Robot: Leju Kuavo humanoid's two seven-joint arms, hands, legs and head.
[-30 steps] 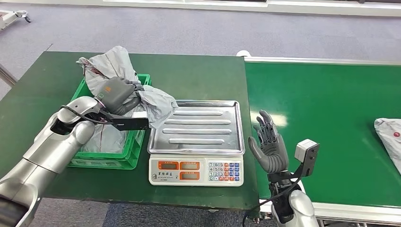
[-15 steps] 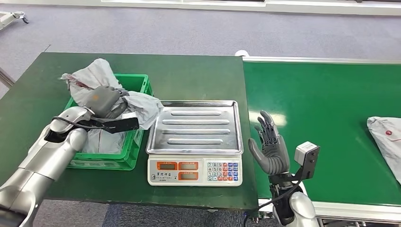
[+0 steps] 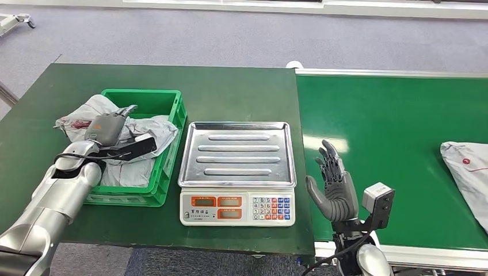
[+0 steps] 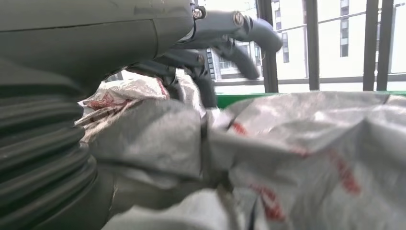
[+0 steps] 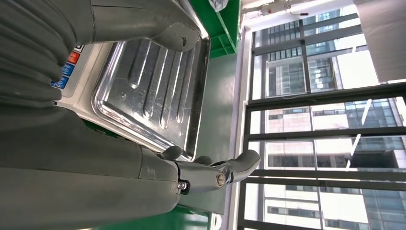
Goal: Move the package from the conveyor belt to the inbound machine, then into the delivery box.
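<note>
Lowered since the earlier frames, the left hand (image 3: 105,127) now rests on the package (image 3: 141,129) inside the green box (image 3: 172,123), fingers lifting apart, apparently letting go. That package's delivery looks nearly done. Further right, the scale (image 3: 237,154) tray holds nothing, the right hand (image 3: 332,187) waits empty and spread, and another package (image 3: 467,172) lies on the belt (image 3: 391,126).

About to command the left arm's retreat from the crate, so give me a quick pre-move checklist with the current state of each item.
1. Grey package in the green crate: not ok, one end hangs over the far-left rim.
2. Left hand released: cannot tell, fingers rest on the bag.
3. Scale tray free: ok.
4. Right hand open, holding nothing: ok.
5. Next package waiting on the conveyor belt: ok.
</note>
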